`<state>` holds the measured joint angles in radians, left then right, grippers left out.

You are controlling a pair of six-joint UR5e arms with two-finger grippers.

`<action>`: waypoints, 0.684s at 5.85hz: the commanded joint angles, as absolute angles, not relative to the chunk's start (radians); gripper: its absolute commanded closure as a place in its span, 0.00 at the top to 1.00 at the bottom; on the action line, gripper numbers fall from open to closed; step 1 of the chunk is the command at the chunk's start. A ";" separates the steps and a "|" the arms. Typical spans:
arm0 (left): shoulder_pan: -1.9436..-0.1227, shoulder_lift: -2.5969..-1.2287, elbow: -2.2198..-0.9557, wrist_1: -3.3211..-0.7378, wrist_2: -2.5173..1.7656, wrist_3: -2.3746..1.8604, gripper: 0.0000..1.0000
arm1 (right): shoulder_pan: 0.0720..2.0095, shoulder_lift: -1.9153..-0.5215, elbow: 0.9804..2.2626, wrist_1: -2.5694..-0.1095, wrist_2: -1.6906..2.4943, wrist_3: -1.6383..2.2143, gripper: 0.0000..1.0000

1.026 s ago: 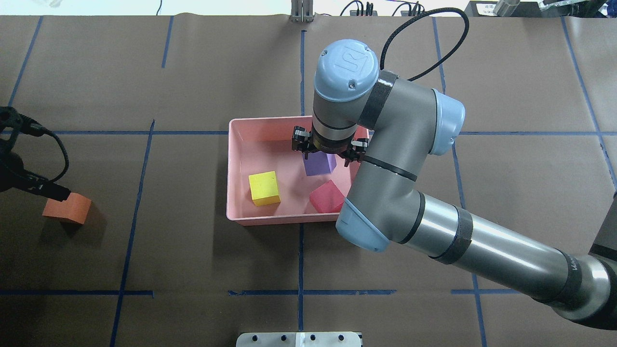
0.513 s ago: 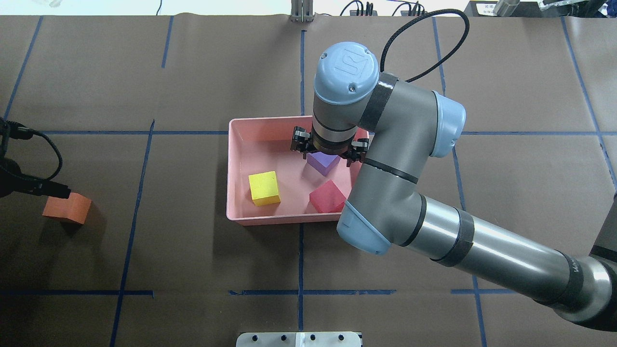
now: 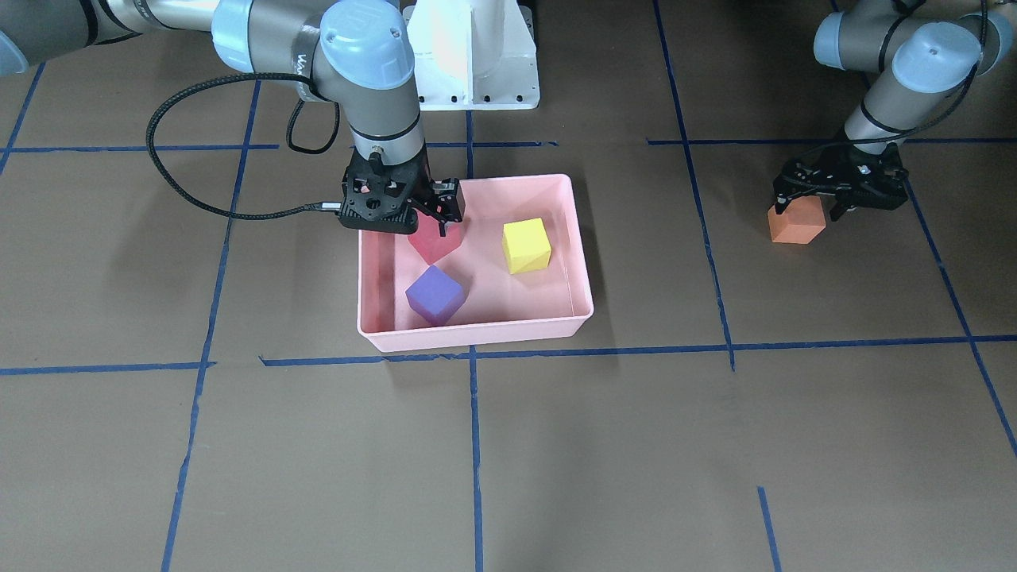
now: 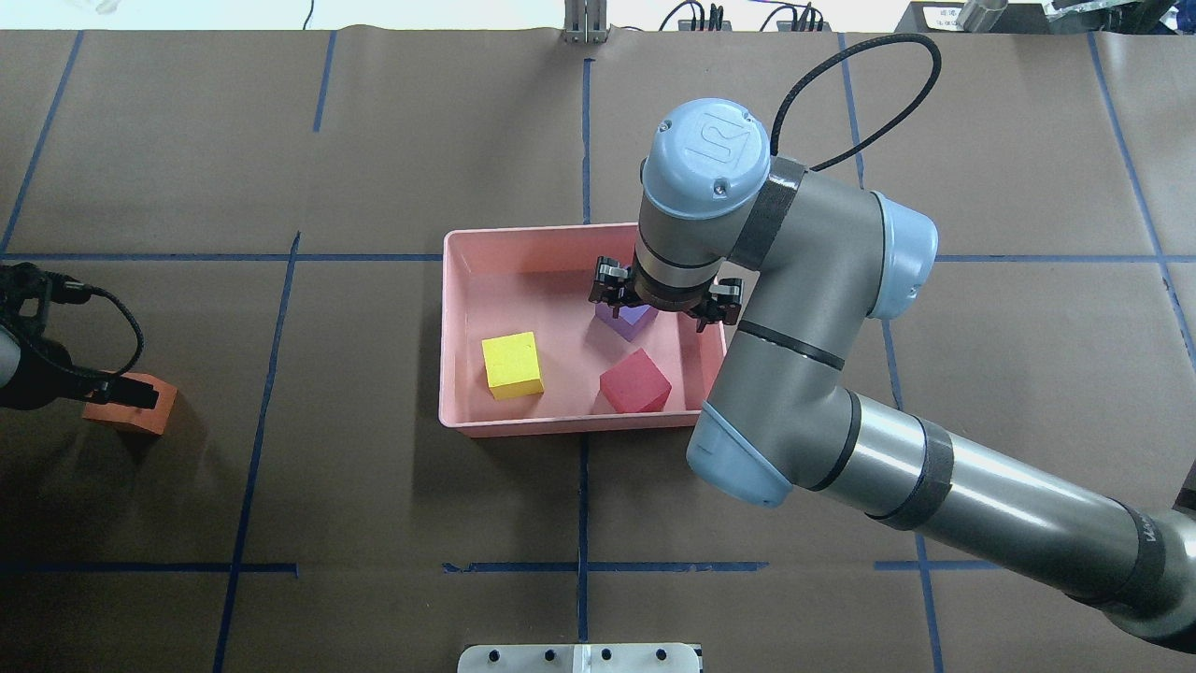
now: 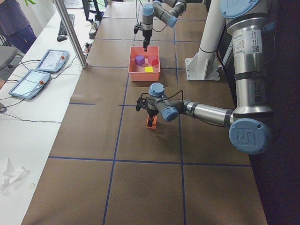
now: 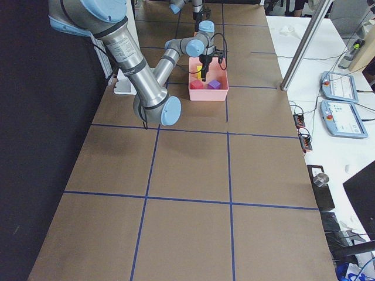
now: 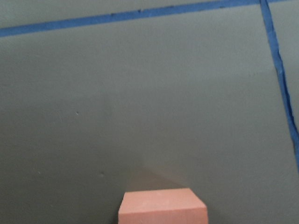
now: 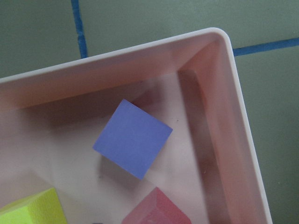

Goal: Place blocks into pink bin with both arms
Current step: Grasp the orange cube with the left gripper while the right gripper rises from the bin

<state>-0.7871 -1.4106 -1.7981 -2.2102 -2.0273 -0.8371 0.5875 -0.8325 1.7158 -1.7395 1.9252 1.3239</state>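
The pink bin (image 4: 523,235) (image 3: 477,337) holds the purple block (image 4: 630,322) (image 3: 435,295), the yellow-green block (image 4: 511,365) (image 3: 527,245) and the red block (image 4: 635,381) (image 3: 435,243). My right gripper (image 4: 665,297) (image 3: 407,213) is open and empty above the bin's right part, just over the purple block, which lies free in the right wrist view (image 8: 133,139). The orange block (image 4: 140,411) (image 3: 796,222) sits on the table at far left. My left gripper (image 4: 107,391) (image 3: 841,195) is open, low over it, its fingers apart. The left wrist view shows the orange block (image 7: 162,207) at its bottom edge.
Brown paper with blue tape lines (image 4: 583,486) covers the table. The white pedestal base (image 3: 473,56) stands at the robot's side. My right arm's forearm (image 4: 934,495) crosses the table's right half. A black cable (image 3: 199,199) hangs beside the right wrist.
The purple block dropped from my right gripper onto the bin floor. The right gripper then shifted to the right. My left gripper came down closer onto the orange block.
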 commanded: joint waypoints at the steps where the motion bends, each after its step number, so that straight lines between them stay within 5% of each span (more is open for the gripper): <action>1: -0.769 -1.437 -1.750 -2.209 -2.023 -0.830 1.00 | 0.588 -0.839 1.718 -1.740 1.927 1.324 1.00; 2: -0.769 -1.437 -1.750 -2.207 -2.026 -0.831 0.55 | 0.588 -0.839 1.718 -1.740 1.925 1.324 1.00; 3: -0.769 -1.445 -1.756 -2.206 -2.029 -0.831 0.42 | 0.588 -0.839 1.718 -1.740 1.925 1.324 1.00; 4: -0.769 -1.456 -1.787 -2.200 -2.029 -0.833 0.42 | 0.588 -0.842 1.739 -1.740 1.927 1.321 1.00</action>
